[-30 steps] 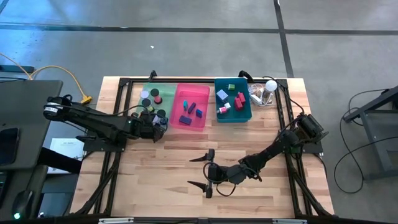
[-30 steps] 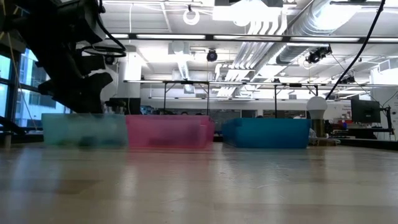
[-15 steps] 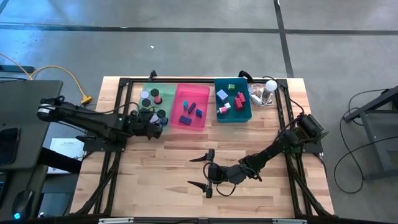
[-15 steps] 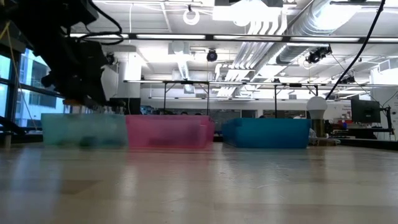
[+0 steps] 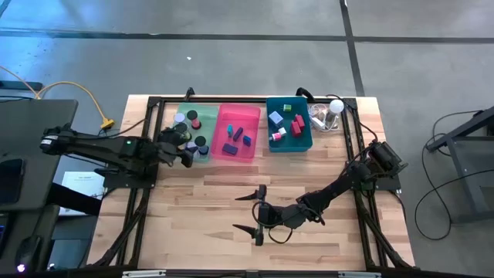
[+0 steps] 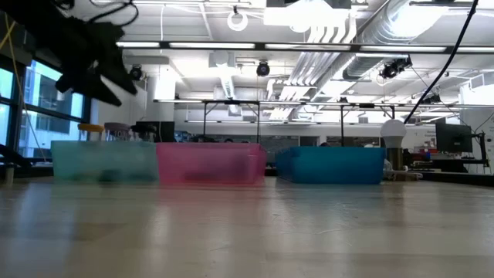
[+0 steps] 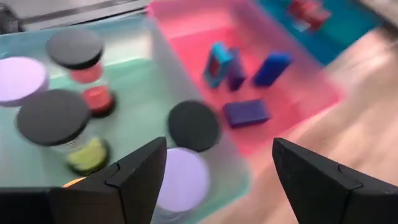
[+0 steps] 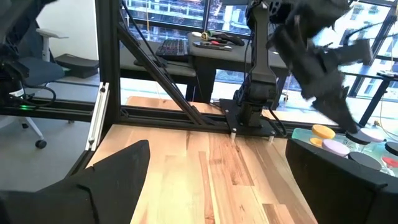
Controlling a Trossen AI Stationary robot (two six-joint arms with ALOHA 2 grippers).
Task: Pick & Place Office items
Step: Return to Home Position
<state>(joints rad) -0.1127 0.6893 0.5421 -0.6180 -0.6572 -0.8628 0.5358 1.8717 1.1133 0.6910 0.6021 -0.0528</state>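
office items [image 7: 193, 126]: all lie inside the three bins; none shows on the open desk [image 5: 201, 224].
green bin [image 5: 202, 108]: holds the round pieces, with black [image 7: 55, 116] and lavender discs [image 7: 181, 180] showing from above, and red and green bodies under some of them.
pink bin [image 5: 251, 116]: holds blue and purple blocks [image 7: 247, 113], lying loose and apart.
teal bin [image 5: 289, 143]: holds red, pink, green and pale blocks.
left end effector [image 5: 185, 150]: fingers apart and empty, raised over the near edge of the green bin, just beside the pink bin.
right end effector [image 5: 251, 212]: fingers wide apart and empty, raised over the middle of the desk, well apart from the bins.
white ball-topped gadget [image 5: 334, 108]: stands just beside the teal bin, outside it.
handling: the pieces look small, light and stiff, probably smooth plastic that could slip.
where to hold: a disc piece is best taken across its round rim, a block across its two flat long faces.
step in hand: sorting looks finished; what remains is likely parking the left arm.
risk: a low finger could clip the green bin's wall.
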